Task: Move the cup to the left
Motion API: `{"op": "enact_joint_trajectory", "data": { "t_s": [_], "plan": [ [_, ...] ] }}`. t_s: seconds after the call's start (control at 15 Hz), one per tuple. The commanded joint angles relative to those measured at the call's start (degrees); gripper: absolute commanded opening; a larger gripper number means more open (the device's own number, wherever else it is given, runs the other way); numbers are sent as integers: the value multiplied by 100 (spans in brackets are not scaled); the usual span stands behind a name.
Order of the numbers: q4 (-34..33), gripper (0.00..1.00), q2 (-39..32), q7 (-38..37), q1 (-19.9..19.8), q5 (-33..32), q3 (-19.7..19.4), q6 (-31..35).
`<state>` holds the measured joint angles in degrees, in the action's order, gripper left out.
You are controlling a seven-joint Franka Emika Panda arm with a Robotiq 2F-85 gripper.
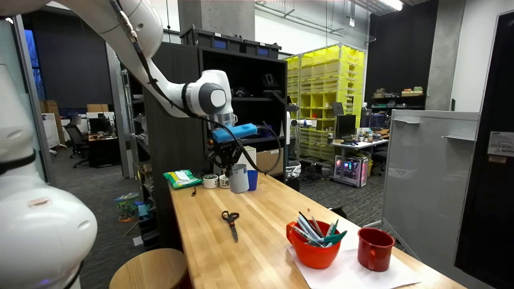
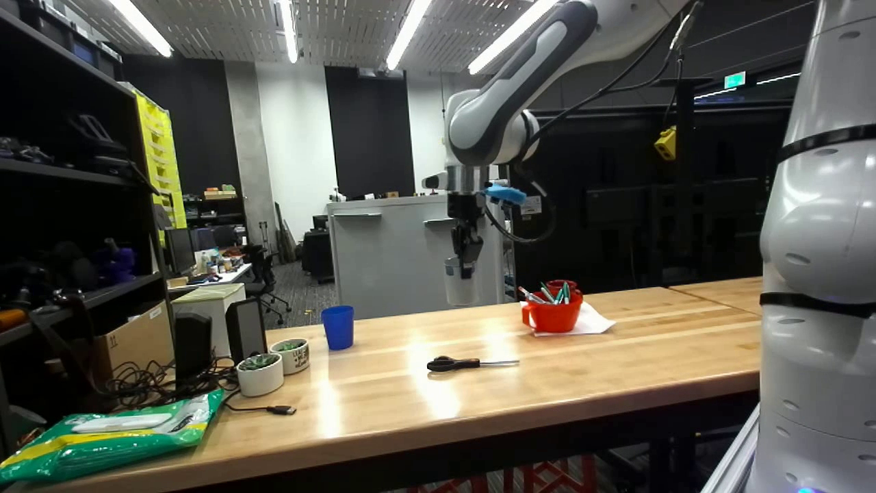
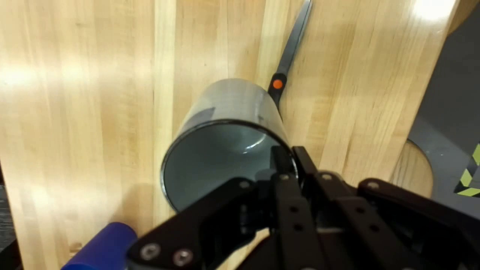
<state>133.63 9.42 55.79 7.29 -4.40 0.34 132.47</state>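
Note:
The cup is whitish with a bluish band. It shows in both exterior views point(image 1: 239, 180) point(image 2: 461, 287) and in the wrist view point(image 3: 236, 99). My gripper point(image 3: 288, 159) is shut on the cup's wall at the rim, one finger inside the cup and the other outside. The gripper also shows in both exterior views point(image 1: 228, 170) point(image 2: 467, 268). The cup hangs upright or nearly so above the wooden table point(image 2: 383, 404). In the wrist view the fingers and linkage hide part of its rim.
Scissors point(image 1: 231, 224) lie mid-table. A blue cup point(image 2: 338, 327) and two small potted plants point(image 2: 260, 375) point(image 2: 293, 355) stand near a green packet point(image 2: 123, 435). A red bowl point(image 1: 317, 255) of pens and a dark red cup point(image 1: 375, 249) stand on white paper point(image 1: 395, 277).

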Motion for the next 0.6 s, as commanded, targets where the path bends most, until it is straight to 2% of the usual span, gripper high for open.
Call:
{"op": "enact_joint_trajectory", "data": {
  "t_s": [0.0, 0.53],
  "plan": [
    [-609, 2, -673, -200, 124, -10, 309, 17],
    [-1810, 2, -1943, -760, 180, -24, 857, 240]
  ]
}}
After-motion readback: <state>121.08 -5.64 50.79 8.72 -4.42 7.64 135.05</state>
